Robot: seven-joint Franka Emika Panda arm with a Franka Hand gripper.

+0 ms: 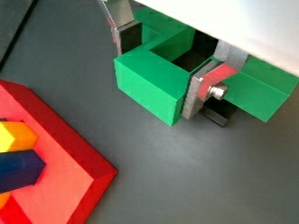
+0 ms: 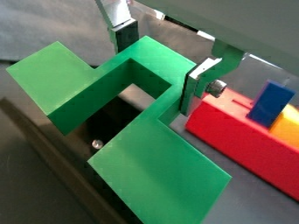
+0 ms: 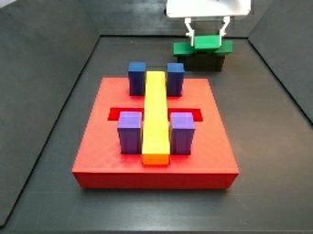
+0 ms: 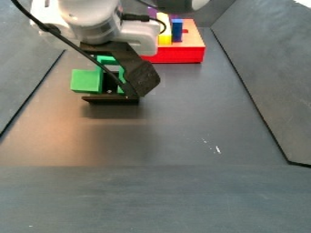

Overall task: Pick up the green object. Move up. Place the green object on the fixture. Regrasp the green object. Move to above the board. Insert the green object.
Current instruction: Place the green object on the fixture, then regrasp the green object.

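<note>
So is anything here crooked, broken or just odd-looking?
Nothing stands out. The green object sits on the fixture with the gripper around its middle; the board and its blocks look tidy.

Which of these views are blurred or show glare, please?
In both wrist views the green object and gripper are fairly sharp. In a side view the board is sharp under even light. In a side view the floor shows a pale sheen, with the arm nearest the camera blurred.

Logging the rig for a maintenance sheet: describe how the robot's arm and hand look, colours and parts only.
The hand has a white housing with two thin fingers, flat silver plates with a bolt, tipped with dark pads. In a side view the arm's wrist is white and grey, with black cables beside it and a dark angular part below.
</note>
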